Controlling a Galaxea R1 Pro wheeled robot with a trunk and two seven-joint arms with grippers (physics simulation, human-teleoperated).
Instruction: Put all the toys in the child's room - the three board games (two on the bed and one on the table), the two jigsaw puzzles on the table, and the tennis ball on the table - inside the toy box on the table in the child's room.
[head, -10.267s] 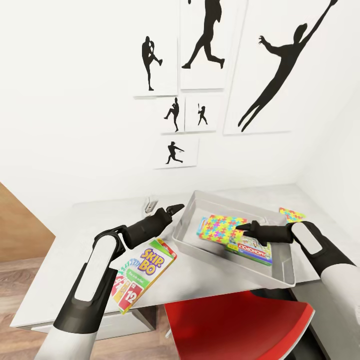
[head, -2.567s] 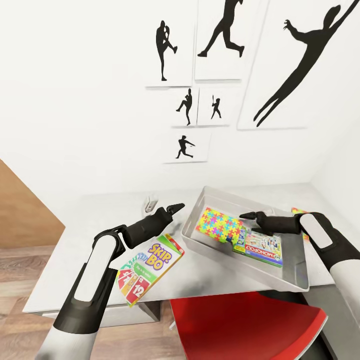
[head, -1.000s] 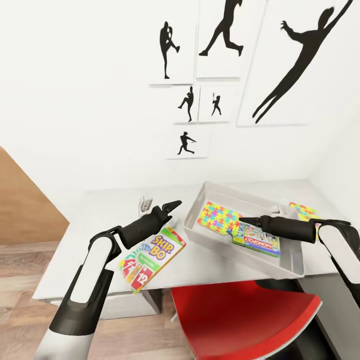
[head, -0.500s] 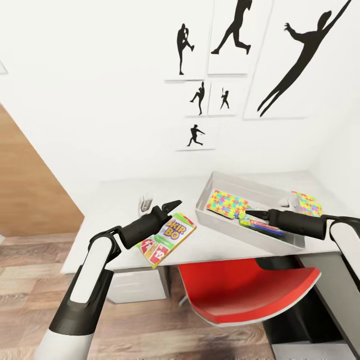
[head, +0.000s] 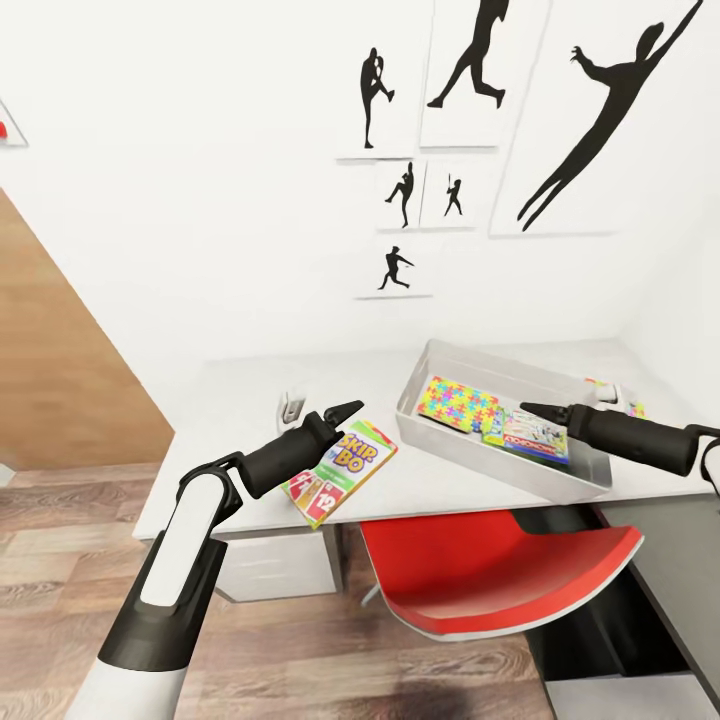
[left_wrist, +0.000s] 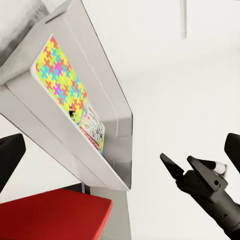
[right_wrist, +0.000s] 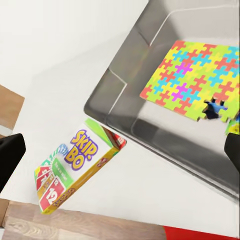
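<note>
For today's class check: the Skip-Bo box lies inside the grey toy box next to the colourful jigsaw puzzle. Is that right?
Not quite. The Skip-Bo box lies on the table, outside the toy box and beside it. The jigsaw puzzle is inside. The head view shows this, and the right wrist view confirms it.

Bright, even, diffuse render; no visible light source. White wall (head: 200, 200) nearly blown out, and in the left wrist view it merges with the table (left_wrist: 175, 110) top. Shadows soft and weak: faint one under the toy box (head: 480, 480) rim, darker patch on the floor under the red chair (head: 500, 580). No glare, no motion blur. Head view has wide-angle stretch at the edges. Right wrist view sharp: Skip-Bo box (right_wrist: 75, 170) lettering readable. Slight upscaling softness overall.
</note>
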